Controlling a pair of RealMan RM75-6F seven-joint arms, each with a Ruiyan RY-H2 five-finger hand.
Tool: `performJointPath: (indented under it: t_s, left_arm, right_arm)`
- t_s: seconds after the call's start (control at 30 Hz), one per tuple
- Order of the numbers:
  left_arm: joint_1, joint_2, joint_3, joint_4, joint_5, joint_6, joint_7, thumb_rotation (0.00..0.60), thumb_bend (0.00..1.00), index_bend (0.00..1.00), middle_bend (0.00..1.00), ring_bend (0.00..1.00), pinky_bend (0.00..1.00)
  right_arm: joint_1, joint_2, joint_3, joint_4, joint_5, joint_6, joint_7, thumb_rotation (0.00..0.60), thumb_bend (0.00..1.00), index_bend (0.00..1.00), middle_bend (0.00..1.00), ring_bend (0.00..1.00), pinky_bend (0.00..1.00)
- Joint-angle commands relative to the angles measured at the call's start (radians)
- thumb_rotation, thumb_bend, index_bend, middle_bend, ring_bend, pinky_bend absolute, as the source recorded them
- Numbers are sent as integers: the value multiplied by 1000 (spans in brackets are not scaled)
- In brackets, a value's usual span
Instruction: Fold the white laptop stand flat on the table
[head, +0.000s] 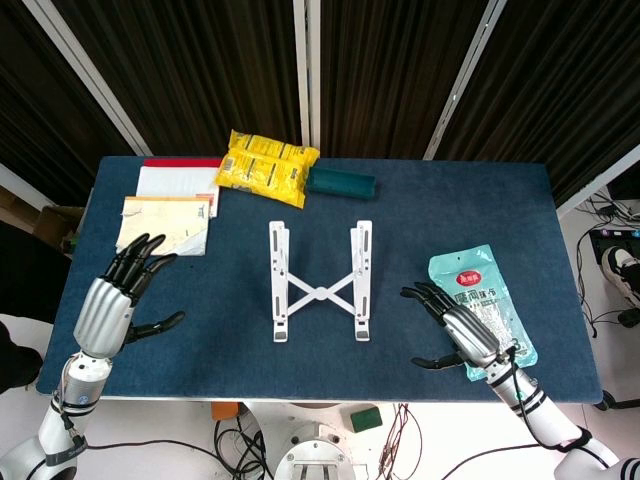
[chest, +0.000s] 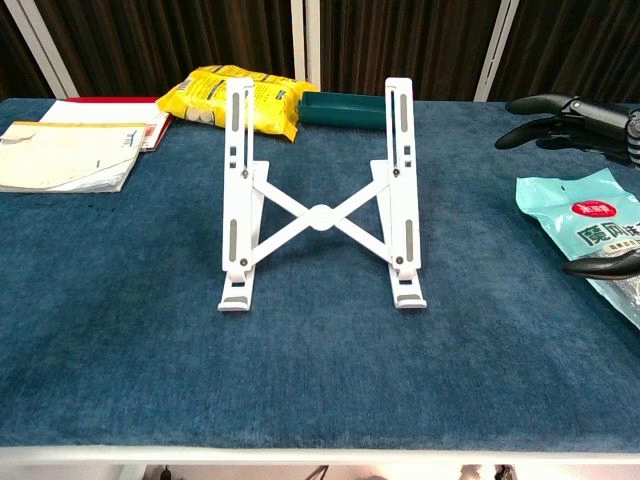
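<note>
Only the head view shows the left hand (head: 118, 293), fingers spread wide, empty, left of the white laptop stand (head: 320, 282). The chest view shows the stand propped up mid-tabletop (head: 400, 215). Behind it: papers (head: 165, 222), yellow packet (head: 266, 166), green case (head: 340, 182). Right: right hand (head: 462, 332), spread and empty, over a teal pouch (head: 490, 290).

Left hand (head: 115, 300) and right hand (head: 462, 335) — apparently empty, fingers spread.

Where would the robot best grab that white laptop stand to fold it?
Probably by the two long side rails of the laptop stand, one robot hand on each, coming in from the outer sides. The rails stand propped up and apart, joined by a crossed brace in the middle, so their outer edges are free.
</note>
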Motion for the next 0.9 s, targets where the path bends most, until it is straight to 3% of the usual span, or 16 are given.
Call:
performJointPath:
  t_s: [0.03, 0.27, 0.43, 0.67, 0.9]
  left_arm:
    - [-10, -3, -4, 1, -5, -9, -6, 600, 60, 188, 67, 46, 188]
    - [-10, -4, 3, 14, -30, -12, -16, 600, 59, 188, 66, 46, 188]
    - [20, 10, 24, 20, -56, 5, -22, 600, 60, 188, 66, 46, 188]
    - [65, 15, 54, 36, -118, 3, -56, 600, 59, 189, 66, 46, 188]
    - [90, -1, 62, 60, -140, 16, -71, 600, 59, 193, 66, 46, 188]
  right_arm:
    - [13, -8, -4, -6, 1, -18, -9, 600, 98, 10, 159, 0, 0]
    - [25, 15, 4, 0, 33, -23, 13, 600, 98, 10, 159, 0, 0]
    - [40, 94, 33, 9, 123, -60, 121, 600, 99, 10, 160, 0, 0]
    - [129, 142, 82, 54, 236, -244, 280, 600, 96, 10, 160, 0, 0]
    - [252, 68, 119, 141, 282, -445, 367, 600, 88, 10, 164, 0, 0]
